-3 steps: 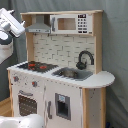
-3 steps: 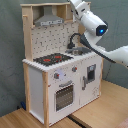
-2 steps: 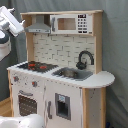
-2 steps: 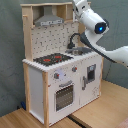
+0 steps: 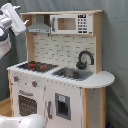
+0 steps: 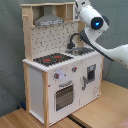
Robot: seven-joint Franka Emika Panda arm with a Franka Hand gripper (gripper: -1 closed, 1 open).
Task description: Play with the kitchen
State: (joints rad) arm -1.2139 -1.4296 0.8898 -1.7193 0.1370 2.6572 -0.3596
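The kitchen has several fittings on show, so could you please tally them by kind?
Hob: 1
Faucet: 1
Sink: 1
Hood: 1
Microwave: 1
Oven door: 1
Knobs: 2
Total: 8

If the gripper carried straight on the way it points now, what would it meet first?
Hard to settle. The arm reaches in at the kitchen top, near the hood, but the gripper itself is hidden in the second exterior view. Most likely it would meet the kitchen's upper cabinet first; depth is unclear.
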